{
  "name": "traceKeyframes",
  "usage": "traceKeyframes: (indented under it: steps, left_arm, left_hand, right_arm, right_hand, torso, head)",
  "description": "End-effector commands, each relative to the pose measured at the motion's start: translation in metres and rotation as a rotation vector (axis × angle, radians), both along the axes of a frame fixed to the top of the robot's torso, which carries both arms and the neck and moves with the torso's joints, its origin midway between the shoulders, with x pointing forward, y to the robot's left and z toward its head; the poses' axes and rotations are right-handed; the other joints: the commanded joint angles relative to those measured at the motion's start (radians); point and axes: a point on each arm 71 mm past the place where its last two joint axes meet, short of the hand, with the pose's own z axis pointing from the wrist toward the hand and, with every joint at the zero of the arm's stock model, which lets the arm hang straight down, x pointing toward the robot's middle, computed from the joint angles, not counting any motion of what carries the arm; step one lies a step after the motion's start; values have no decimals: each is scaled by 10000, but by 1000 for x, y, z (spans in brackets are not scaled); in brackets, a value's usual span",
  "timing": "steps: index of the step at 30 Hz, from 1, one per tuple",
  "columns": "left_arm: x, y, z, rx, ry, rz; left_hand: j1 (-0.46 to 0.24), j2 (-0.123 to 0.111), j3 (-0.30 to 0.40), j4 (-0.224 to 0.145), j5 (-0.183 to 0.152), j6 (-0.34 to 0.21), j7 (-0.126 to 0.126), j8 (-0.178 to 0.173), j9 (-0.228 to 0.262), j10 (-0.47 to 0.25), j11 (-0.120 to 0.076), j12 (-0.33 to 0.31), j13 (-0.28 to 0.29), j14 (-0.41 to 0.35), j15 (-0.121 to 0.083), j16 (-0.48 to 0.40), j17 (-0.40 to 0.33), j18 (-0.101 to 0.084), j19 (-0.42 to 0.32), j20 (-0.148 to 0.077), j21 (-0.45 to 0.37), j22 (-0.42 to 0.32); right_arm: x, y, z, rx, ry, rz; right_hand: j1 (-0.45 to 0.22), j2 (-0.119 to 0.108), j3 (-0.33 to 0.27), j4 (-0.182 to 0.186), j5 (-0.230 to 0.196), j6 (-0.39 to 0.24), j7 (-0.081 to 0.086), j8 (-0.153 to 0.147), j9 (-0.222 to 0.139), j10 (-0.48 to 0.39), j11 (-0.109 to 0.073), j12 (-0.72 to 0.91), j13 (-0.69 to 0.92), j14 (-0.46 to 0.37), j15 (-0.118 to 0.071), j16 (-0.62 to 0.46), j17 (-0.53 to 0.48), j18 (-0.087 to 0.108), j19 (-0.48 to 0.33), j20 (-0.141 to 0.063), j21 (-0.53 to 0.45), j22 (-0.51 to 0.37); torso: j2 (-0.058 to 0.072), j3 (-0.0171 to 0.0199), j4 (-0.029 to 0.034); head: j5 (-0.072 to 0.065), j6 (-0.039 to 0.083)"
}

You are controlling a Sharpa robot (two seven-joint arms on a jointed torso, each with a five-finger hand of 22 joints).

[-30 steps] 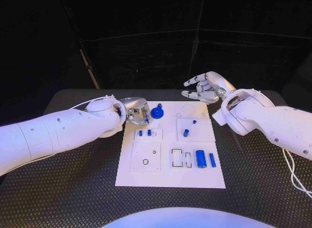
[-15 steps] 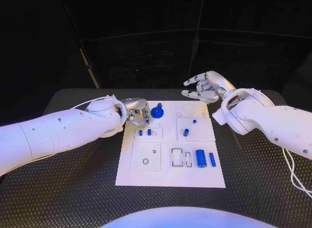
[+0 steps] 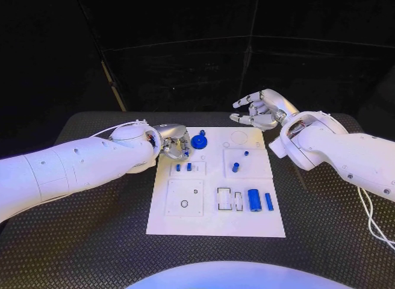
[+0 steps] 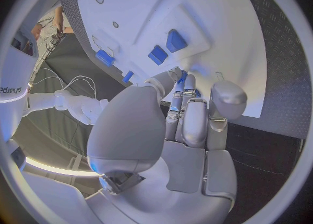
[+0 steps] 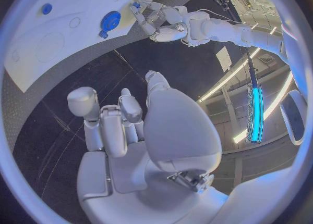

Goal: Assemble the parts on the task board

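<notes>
Reading "sharpa" on arm (image 4: 9, 89); left hand (image 3: 173, 143) apparently pinching part (image 3: 186, 152); right hand (image 3: 260, 111) spread, empty.

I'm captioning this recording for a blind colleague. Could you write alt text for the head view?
A white task board lies on a black table, carrying small blue parts including a blue gear. The left hand reaches over the board's far left corner beside the gear, while the right hand is raised beyond the far edge, fingers apart.
</notes>
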Motion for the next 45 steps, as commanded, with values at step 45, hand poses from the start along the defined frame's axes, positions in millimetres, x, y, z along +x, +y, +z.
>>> traceKeyframes:
  steps: [45]
  left_arm:
    - [7, 83, 29, -5000, 2199, 3060]
  left_hand:
    - [-577, -182, -373, 10, -70, -414, 292, -575, 56, -1216, 418, -697, -7, -550, 331, -886, -1988, 433, -1291, 370, -2948, -2537]
  right_arm:
    - [-9, -30, -25, -5323, -401, 461]
  right_hand:
    - [1914, -602, 2781, -606, -2429, 2007, -367, 83, -27, -1470, -258, -9681, -8730, 237, -315, -2166, -1957, 142, 33, -280, -355, -412]
  torso:
    - [-8, 12, -2]
  head:
    - [-322, 277]
